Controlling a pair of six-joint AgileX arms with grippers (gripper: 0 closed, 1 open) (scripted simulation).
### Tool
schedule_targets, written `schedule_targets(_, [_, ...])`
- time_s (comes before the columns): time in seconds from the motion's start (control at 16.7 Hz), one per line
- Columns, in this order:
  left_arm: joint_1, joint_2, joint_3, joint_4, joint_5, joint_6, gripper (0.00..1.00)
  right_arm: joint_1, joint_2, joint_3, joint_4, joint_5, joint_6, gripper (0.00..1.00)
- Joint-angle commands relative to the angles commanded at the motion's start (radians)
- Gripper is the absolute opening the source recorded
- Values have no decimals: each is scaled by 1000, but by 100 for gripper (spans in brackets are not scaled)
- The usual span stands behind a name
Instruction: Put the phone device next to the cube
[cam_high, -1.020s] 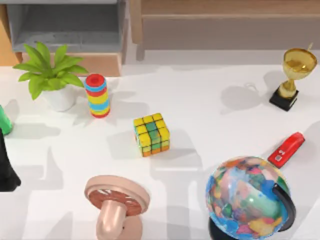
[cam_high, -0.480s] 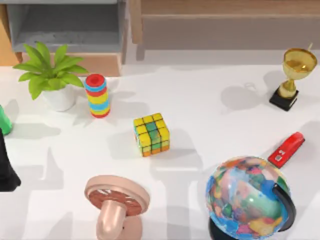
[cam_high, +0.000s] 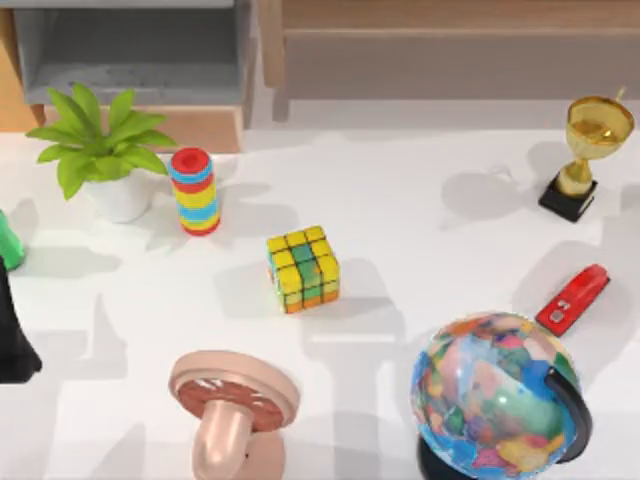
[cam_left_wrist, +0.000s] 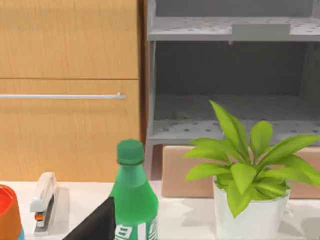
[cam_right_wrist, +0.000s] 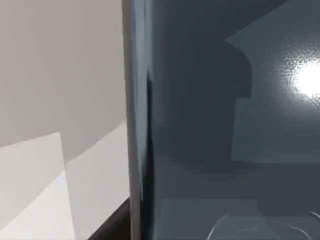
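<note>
The cube (cam_high: 303, 268), tiled yellow, green and orange on a dark grid, sits on the white table a little left of centre. The phone device (cam_right_wrist: 225, 125) looms very close in the right wrist view: a dark grey-blue glossy face with a bright glare spot and a thin pale edge (cam_right_wrist: 131, 115), standing on end against the white table. My left arm (cam_high: 12, 340) is a dark shape parked at the table's left edge.
Around the cube stand a striped ring stack (cam_high: 195, 190), a potted plant (cam_high: 105, 150), a pink stand (cam_high: 235, 405) and a globe (cam_high: 495, 395). On the right are a red stapler (cam_high: 573, 298) and a gold trophy (cam_high: 590, 155). A green bottle (cam_left_wrist: 132, 195) stands by my left arm.
A shadow has spread over the table's right side, between the trophy and the red stapler. The cube and my left arm have not moved.
</note>
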Motion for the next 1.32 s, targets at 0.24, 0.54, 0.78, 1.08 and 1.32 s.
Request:
schedule_targets(0.24, [0,0,0,0,0,0,100,112,-84,56,-12,-8,150,0])
schedule_targets(0.54, [0,0,0,0,0,0,100,318,-162,113,-40,-28,424,0])
schedule_targets(0.78, [0,0,0,0,0,0,100,499,-185,137,-72,-48,684,0])
schedule_targets(1.08, [0,0,0,0,0,0,100,707,-160,140,-110,-58,1009,0])
schedule_targets(1.32, [0,0,0,0,0,0,100,823,-102,117,-133,-41,1240,0])
